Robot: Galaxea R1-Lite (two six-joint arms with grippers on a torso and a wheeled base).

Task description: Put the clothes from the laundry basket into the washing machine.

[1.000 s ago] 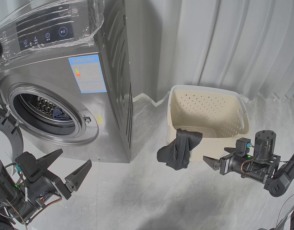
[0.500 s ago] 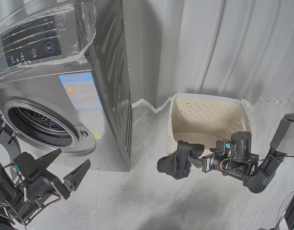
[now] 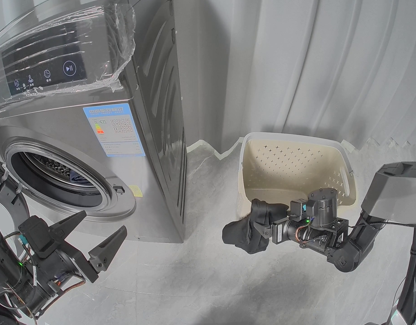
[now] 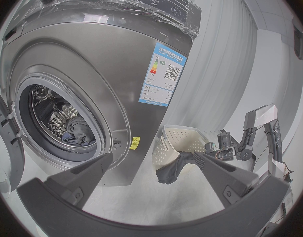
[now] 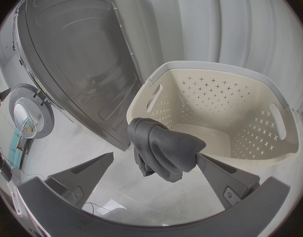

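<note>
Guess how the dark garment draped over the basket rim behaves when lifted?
Probably floppy: the dark garment sags in folds over the laundry basket rim. Likely light: a small bunch of thin cloth. It may trail or unfold from the right gripper, now open around it.

Before me hangs a white pleated fabric curtain [image 3: 307,55], and pale grey marbled floor tiles [image 3: 194,271] spread beneath it.

Dark garment [image 3: 243,234] over basket [image 3: 290,136] rim
</note>
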